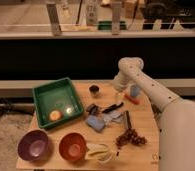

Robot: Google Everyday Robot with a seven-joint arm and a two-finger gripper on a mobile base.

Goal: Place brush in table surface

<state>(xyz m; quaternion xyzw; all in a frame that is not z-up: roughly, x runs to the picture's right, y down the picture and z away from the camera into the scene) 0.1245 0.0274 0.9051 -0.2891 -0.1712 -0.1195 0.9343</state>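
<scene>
The black brush (105,108) lies on the light tan table surface (141,150) near its middle, its chunky head to the left and its thin handle pointing right and up. My gripper (119,97) hangs from the white arm just above the handle's right end, at the table's back right. I cannot tell whether it touches the brush.
A green tray (41,97) holding an orange object stands at the left. A small dark cup (94,90), a blue cup (135,91), a red item (132,99), a dark bar (127,120), a blue cloth (95,122), grapes (130,137), a banana (98,151), an orange bowl (72,146) and a purple bowl (33,145) are scattered around.
</scene>
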